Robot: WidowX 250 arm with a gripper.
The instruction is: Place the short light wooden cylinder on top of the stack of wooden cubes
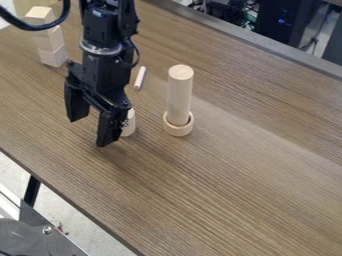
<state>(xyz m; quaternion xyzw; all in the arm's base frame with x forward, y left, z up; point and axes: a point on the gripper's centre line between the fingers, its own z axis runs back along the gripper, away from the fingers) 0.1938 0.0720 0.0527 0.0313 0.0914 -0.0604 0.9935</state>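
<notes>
One hand (90,131) open wide, empty, one short wooden cylinder (129,124) beside it, one dowel (179,95) upright in one ring (179,130), one stick (139,78), three stacked blocks (49,40) near bench's (227,185) upper-left edge

Wood-grain table (240,200), pale floor (63,207).

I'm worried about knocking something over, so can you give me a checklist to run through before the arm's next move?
1. Gripper open, nothing between its fingers: ok
2. Gripper clear of the short wooden cylinder, partly hidden behind it: cannot tell
3. Tall wooden cylinder upright in the wooden ring: ok
4. Block stack standing: ok
5. Black cable clear of the block stack: cannot tell
</notes>
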